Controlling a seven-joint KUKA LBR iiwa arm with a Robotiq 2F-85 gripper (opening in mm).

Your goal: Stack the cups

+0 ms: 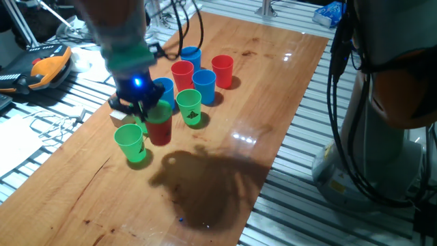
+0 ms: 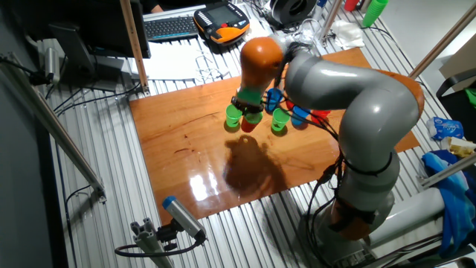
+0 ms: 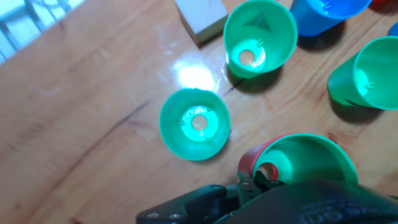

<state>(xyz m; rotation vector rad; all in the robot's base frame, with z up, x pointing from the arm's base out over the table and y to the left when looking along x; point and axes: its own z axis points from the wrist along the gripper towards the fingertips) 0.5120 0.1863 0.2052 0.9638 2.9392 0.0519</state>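
My gripper [image 1: 141, 108] is shut on the rim of a green cup [image 1: 162, 111] that sits nested in a red cup [image 1: 160, 131]. In the hand view the same green cup [image 3: 306, 160] shows inside the red cup [image 3: 250, 160], with my fingers [image 3: 258, 180] at its rim. More green cups stand around it [image 1: 130, 142] [image 1: 189, 107]; the hand view shows them from above [image 3: 194, 123] [image 3: 259, 37] [image 3: 370, 71]. Blue cups [image 1: 203, 85] [image 1: 164, 89] [image 1: 191, 57] and red cups [image 1: 182, 74] [image 1: 222, 70] stand behind. The other fixed view shows the cluster under my arm [image 2: 320, 82].
A small wooden cube [image 1: 118, 118] [image 3: 200, 17] lies left of the cups, beside one green cup. The wooden table [image 1: 225, 178] ends at slatted metal on the right. A yellow pendant [image 1: 48, 67] and cables lie off the table to the left.
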